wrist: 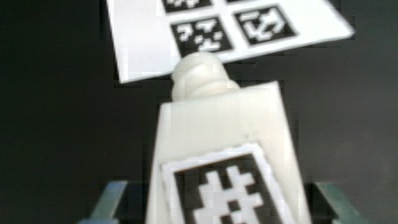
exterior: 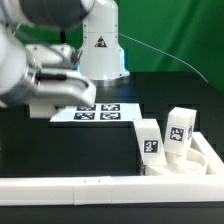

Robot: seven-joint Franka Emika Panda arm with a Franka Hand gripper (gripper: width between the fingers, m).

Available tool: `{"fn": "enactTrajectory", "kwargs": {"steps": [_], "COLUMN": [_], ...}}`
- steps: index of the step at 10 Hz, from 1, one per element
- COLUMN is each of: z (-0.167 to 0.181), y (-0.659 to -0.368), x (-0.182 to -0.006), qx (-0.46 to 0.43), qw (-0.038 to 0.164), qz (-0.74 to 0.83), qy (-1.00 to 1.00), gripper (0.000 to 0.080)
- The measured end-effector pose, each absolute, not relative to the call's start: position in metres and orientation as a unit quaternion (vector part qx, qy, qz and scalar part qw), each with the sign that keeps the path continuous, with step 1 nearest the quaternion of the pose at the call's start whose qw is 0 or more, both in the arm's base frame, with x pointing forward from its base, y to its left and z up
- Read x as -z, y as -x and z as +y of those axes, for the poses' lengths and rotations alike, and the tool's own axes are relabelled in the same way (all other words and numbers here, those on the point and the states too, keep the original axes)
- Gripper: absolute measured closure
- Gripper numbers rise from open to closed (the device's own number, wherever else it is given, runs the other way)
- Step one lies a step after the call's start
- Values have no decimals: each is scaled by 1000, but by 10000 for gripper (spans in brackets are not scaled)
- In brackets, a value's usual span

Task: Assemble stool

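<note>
My gripper [wrist: 221,203] is shut on a white stool leg block [wrist: 217,130]. Its fingers [wrist: 118,199] press both sides of the block near its black-and-white tag. The leg's rounded peg end [wrist: 201,72] points away from the camera, toward the marker board [wrist: 222,30]. In the exterior view the arm [exterior: 45,75] hangs at the left, just above the marker board's [exterior: 97,111] left end, and the held leg is hard to make out there. The round rimmed seat [exterior: 200,163] lies at the exterior view's lower right. Two tagged legs [exterior: 150,143] [exterior: 180,127] stand upright in it.
A long white border rail [exterior: 80,190] runs along the front of the black table, and the robot base [exterior: 100,45] stands behind the marker board. A thin cable [exterior: 175,55] hangs in front of the green backdrop at the back right.
</note>
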State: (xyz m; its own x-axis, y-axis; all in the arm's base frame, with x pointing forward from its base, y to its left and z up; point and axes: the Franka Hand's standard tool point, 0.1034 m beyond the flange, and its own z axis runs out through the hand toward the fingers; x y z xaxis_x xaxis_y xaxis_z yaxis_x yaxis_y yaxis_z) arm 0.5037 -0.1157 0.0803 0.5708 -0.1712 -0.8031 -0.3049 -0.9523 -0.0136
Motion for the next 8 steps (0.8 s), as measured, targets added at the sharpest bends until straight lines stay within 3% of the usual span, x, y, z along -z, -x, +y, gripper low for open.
{"fn": "enactTrajectory", "kwargs": {"steps": [3,4,6,8], "z": [-118,-115,-99,-97], "y": [-522,-535,-571,-588], "x": [-78,-90,-140,-146], "qx": [-365,-323,-251,-155], "qw": [64,60,58,45], "qz": [135,132,127,125], "qy": [919,935,958,979], "gripper": [484,484,484,484]}}
